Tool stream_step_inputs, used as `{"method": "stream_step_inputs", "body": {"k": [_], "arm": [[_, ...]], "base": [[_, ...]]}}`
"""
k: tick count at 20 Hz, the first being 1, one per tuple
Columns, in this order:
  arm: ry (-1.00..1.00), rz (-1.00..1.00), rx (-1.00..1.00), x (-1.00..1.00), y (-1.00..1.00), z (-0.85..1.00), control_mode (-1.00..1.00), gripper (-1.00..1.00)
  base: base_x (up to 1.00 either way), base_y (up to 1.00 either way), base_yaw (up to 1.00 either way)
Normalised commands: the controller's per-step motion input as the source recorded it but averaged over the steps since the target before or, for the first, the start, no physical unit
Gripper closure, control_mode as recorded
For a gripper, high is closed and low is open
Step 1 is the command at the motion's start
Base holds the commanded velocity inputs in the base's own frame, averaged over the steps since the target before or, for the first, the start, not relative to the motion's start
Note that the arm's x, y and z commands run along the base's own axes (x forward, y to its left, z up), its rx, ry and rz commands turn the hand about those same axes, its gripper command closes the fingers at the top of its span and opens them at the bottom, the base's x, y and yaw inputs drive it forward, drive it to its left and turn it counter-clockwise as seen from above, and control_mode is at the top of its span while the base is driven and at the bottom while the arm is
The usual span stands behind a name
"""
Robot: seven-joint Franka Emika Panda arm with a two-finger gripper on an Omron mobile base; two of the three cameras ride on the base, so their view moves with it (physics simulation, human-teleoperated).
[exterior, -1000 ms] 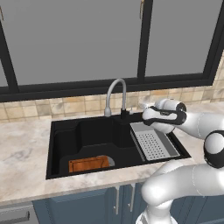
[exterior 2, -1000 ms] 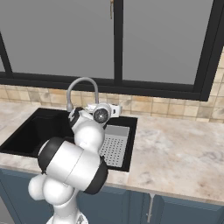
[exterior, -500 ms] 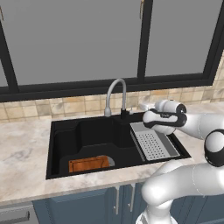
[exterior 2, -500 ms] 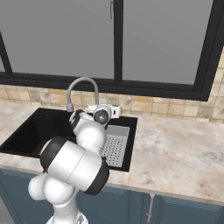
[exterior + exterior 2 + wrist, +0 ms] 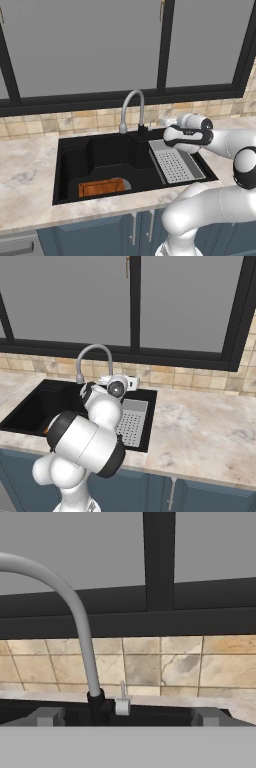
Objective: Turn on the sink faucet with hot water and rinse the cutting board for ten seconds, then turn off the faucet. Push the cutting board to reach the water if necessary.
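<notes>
Facing the tiled back wall, your two-finger gripper (image 5: 122,717) hangs level with the grey gooseneck sink faucet (image 5: 133,111), fingers spread either side of the small pale handle (image 5: 121,704) at its black base, apart from it. You have the orange-brown wooden cutting board (image 5: 101,187) flat in the matte black sink (image 5: 74,161), front left, well away from the spout.

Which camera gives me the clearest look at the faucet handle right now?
The hand view: the small handle sits straight ahead beside the sink faucet base, unobstructed. The left base view shows the spout and black base, handle too small to make out. In the right base view the arm covers the base.
</notes>
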Motion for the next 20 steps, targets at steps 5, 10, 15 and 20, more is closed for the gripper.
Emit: {"method": "stream_step_inputs", "body": {"k": [5,10,15,20], "arm": [[0.0,0.0,0.0,0.0,0.0,0.0,-1.0,-1.0],[0.0,0.0,0.0,0.07,0.0,0.0,-1.0,-1.0],[0.0,0.0,0.0,0.13,0.0,-0.03,-1.0,-1.0],[0.0,0.0,0.0,0.1,0.0,-0.05,-1.0,-1.0]], "base": [[0.0,0.0,0.0],[0.0,0.0,0.0],[0.0,0.0,0.0],[0.0,0.0,0.0]]}}
